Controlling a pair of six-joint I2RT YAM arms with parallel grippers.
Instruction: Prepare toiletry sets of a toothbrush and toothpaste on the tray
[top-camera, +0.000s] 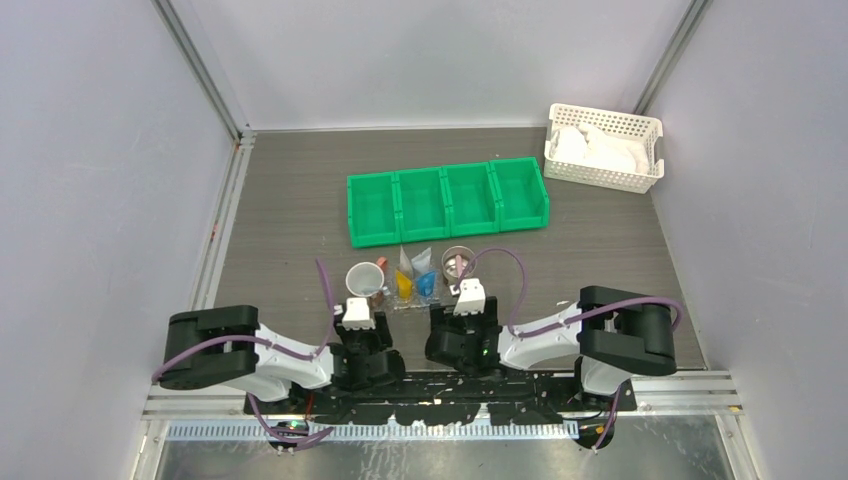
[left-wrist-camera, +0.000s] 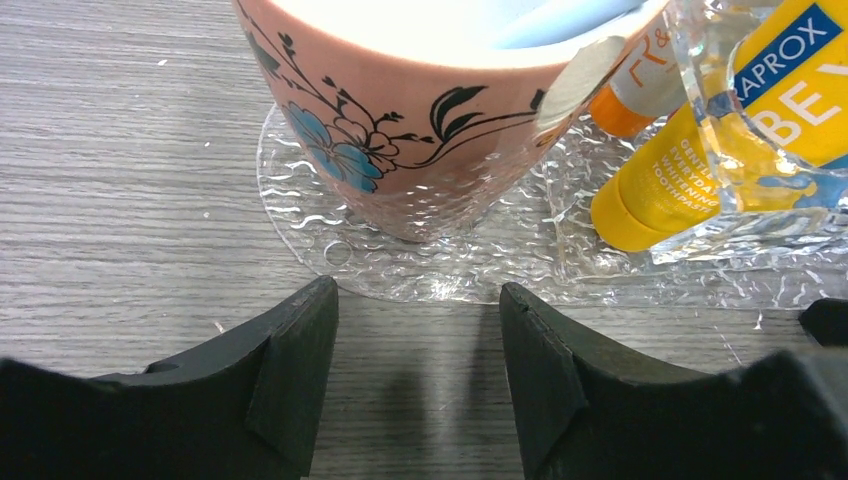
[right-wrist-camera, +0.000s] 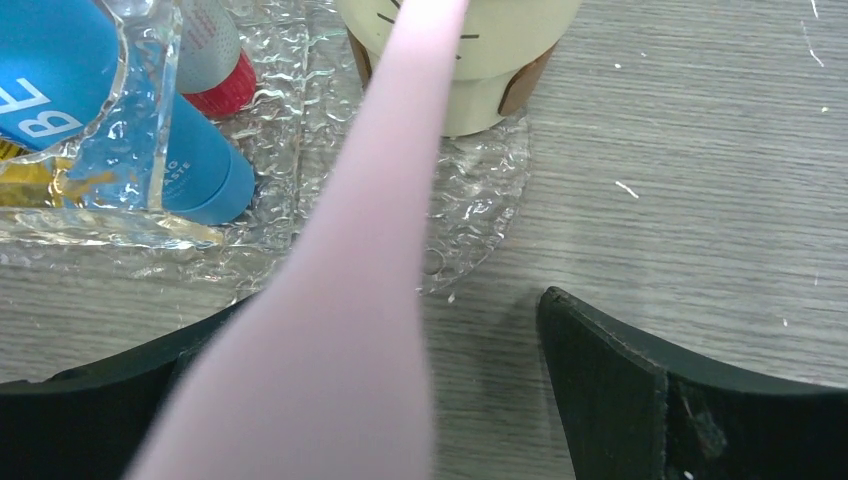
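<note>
**Key relation.** Pink toothbrush (right-wrist-camera: 370, 230) stands in the cream cup (right-wrist-camera: 500, 60). In the R wrist view its long axis runs from the cup at top centre down to bottom left, tilted toward the cam. It passes just by the left-of-frame finger; contact cannot be told. R arm is nearer to it; L arm faces the other cup.

**Hands.**
- R gripper (right-wrist-camera: 395, 308): jaws spread wide, nothing clamped.
- L gripper (left-wrist-camera: 415, 300): jaws part-spread, empty, just short of the tray (left-wrist-camera: 340, 260) edge.

**Containers.**
- Tray, centre of top view: floral cup (left-wrist-camera: 430, 110) at its left end, cream cup at its right end. A pale strip shows at the floral cup's rim, too blurred to ID.
- Clear raised pocket mid-tray: yellow tube (left-wrist-camera: 660, 180), cap toward lower left of the L wrist view. Blue tube (right-wrist-camera: 190, 170), cap toward lower right of the R wrist view.
- Red-capped tube (right-wrist-camera: 215, 60): upper left of the R wrist view.
- Green bin (top-camera: 447, 200): no item visible inside.
</note>
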